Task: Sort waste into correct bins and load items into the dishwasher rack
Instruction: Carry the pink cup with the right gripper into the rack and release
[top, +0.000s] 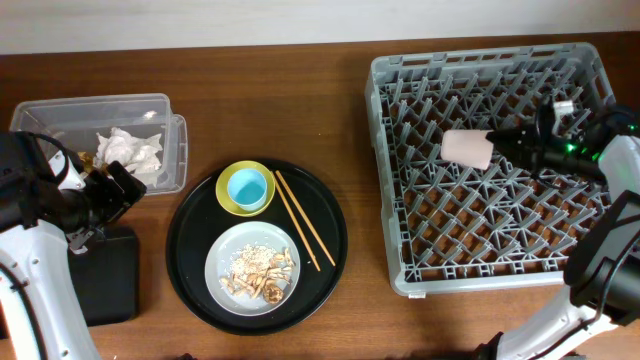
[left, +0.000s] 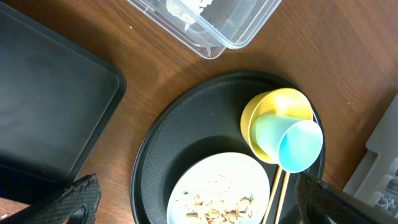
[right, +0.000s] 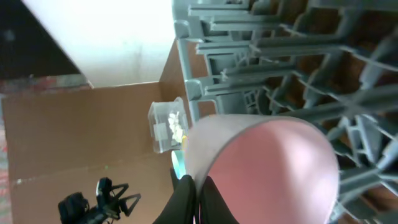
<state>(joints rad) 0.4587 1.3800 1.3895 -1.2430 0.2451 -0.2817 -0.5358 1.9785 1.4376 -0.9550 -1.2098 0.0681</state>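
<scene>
Currently R gripper (top: 497, 146) clamps pink cup (top: 467, 147) over dishwasher rack (top: 383, 180), toward its 12 o'clock rim, apart from walls. L gripper (top: 124, 186), fingers wide, hovers at clear box's (top: 60, 108) 6 o'clock edge.

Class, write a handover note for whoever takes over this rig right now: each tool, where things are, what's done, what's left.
Left tool: open, empty, beside the clear box.
Right tool: shut on the pink cup, sideways over the rack.
Done: tissues in the clear box.
Left: seat the pink cup; bin the crumbs on the plate; rack the blue cup, yellow bowl, chopsticks and plate from the round tray.
</scene>
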